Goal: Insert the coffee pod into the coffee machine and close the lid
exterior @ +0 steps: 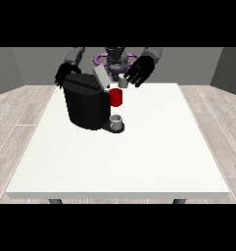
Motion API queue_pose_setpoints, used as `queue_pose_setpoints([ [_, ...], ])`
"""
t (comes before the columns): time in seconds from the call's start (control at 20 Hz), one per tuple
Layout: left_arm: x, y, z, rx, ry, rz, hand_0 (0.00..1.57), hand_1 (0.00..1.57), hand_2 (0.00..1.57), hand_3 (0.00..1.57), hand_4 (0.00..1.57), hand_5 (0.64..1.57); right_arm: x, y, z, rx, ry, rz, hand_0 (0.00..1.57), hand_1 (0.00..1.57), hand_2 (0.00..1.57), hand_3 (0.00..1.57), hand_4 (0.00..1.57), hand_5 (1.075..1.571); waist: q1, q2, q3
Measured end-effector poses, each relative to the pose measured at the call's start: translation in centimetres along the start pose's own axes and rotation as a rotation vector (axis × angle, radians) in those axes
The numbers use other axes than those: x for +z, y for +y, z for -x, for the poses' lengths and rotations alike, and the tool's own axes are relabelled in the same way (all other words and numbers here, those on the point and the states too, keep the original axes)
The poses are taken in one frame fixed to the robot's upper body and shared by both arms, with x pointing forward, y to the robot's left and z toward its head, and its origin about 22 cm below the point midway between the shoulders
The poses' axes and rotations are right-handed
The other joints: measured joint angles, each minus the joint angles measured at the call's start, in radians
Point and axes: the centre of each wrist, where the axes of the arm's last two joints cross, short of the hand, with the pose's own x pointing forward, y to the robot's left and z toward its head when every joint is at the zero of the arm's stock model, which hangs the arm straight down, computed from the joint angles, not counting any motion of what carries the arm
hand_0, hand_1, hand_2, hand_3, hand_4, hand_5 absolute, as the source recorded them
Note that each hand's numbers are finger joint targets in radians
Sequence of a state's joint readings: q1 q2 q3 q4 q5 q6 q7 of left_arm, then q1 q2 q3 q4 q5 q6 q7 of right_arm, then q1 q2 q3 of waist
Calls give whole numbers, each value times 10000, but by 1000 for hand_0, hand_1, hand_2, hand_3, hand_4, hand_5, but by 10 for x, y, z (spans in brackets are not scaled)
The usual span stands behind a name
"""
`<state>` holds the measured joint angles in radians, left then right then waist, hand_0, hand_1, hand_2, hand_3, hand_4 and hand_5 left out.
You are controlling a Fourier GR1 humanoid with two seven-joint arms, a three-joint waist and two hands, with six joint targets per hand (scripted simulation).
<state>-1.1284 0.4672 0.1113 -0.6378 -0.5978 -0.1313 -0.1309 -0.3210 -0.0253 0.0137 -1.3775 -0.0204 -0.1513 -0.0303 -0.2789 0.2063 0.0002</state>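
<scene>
A black coffee machine (85, 104) stands on the white table (139, 157), left of centre. Its grey lid (102, 76) is tilted up and open above a red pod holder (116, 97). A small grey cup (117, 121) sits on the machine's drip base. The hand at the view's right (140, 70) hovers just right of the open lid and holds a small grey coffee pod (122, 80) at its fingertips, above the red holder. The hand at the view's left (63, 74) hangs behind the machine's top left corner, partly hidden by it.
The table's front half and right side are bare white surface. A wooden floor and grey walls surround the table. The robot's torso (115, 56) is behind the machine at the far edge.
</scene>
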Motion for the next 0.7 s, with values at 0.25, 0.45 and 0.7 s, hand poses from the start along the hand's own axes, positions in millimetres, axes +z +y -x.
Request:
queue_pose_setpoints([
  [0.25,-4,-9,-9,-9,-15,63,1307,1307,1328,1239,487,1571,-3,-8,-5,93,-6,222,0,0,0,0,520,1571,-33,-25,-2],
  [0.45,-6,9,-12,-89,-26,-36,1305,1305,1326,1229,500,1571,-3,-9,-7,156,-286,287,0,0,0,0,526,1571,-118,239,-1],
  [0.7,-8,5,-16,-94,-106,68,1260,1260,1298,1208,511,1571,-3,-14,-6,165,-308,460,0,0,0,0,517,1571,-148,361,1],
])
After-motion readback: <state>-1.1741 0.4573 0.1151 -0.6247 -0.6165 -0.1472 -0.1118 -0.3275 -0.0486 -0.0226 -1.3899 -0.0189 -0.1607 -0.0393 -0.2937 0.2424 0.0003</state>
